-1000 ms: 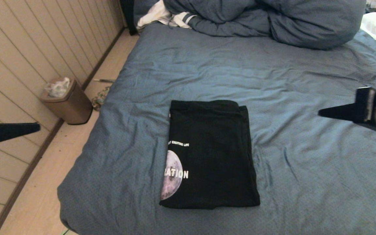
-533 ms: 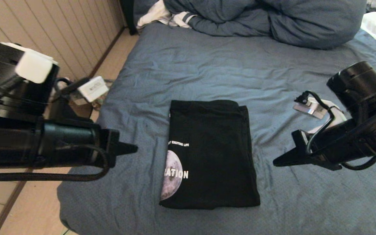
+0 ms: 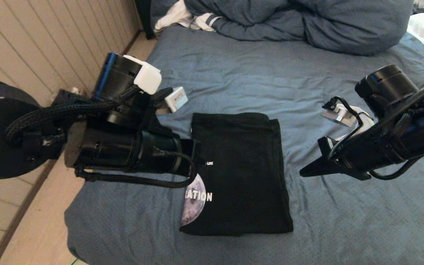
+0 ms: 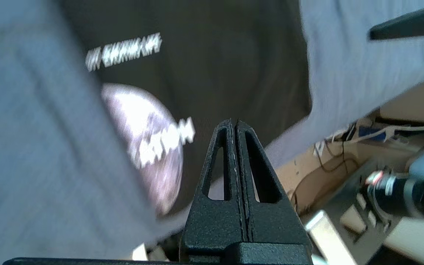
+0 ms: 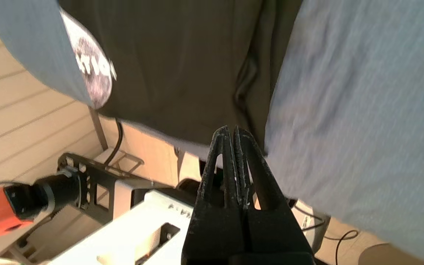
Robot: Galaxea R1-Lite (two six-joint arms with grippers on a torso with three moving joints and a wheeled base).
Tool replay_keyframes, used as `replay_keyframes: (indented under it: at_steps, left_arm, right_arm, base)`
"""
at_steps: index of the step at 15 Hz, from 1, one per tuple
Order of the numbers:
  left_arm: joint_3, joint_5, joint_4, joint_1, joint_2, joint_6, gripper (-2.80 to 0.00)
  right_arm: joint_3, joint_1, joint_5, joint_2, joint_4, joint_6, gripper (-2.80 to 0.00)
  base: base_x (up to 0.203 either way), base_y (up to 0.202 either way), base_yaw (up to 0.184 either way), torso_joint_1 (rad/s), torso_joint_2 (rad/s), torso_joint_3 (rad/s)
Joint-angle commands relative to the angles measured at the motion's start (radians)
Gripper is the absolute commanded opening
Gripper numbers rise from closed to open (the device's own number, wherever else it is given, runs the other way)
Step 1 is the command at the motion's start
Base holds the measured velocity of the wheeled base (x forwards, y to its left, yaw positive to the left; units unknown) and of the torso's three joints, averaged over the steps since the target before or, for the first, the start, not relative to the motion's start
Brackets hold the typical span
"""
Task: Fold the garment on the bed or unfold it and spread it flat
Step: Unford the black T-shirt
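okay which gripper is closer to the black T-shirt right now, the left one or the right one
Left. The left gripper, shut, reaches over the black T-shirt's left edge by the moon print. The right gripper, also shut, hangs over the bed just off the shirt's right edge.

Both arms are showing matte black round casings with braided black cables looping alongside, white clip-on blocks near the wrists, what looks like a blue band on the left arm (image 3: pixel 123 147), and tapered, slotted black fingers (image 4: pixel 234 176).
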Motion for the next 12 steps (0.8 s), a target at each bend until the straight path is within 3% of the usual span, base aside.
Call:
replay_keyframes:
  at_steps: [1, 5, 8, 12]
  left_arm:
    - [-0.082, -0.001, 0.001, -0.008, 0.097, -0.005, -2.8]
    - [-0.232, 0.0, -0.003, -0.059, 0.225, -0.015, -2.8]
    - [-0.28, 0.005, -0.03, -0.121, 0.311, -0.011, -2.8]
    - [-0.298, 0.094, -0.14, -0.191, 0.384, -0.003, -2.8]
  right_arm:
    - [-0.042, -0.02, -0.002, 0.044, 0.003, 0.002, -2.8]
    - [-0.109, -0.108, -0.005, 0.046, 0.001, -0.008, -2.8]
    - [-0.122, -0.18, -0.001, 0.047, 0.002, -0.049, -2.8]
    - [-0.096, -0.255, 0.003, 0.041, 0.005, -0.09, -2.8]
  base:
    - [0.0, 0.0, 0.0, 0.0, 0.0, 0.0]
    - [0.0, 0.0, 0.0, 0.0, 0.0, 0.0]
    - [0.0, 0.0, 0.0, 0.0, 0.0, 0.0]
    - [0.0, 0.0, 0.0, 0.0, 0.0, 0.0]
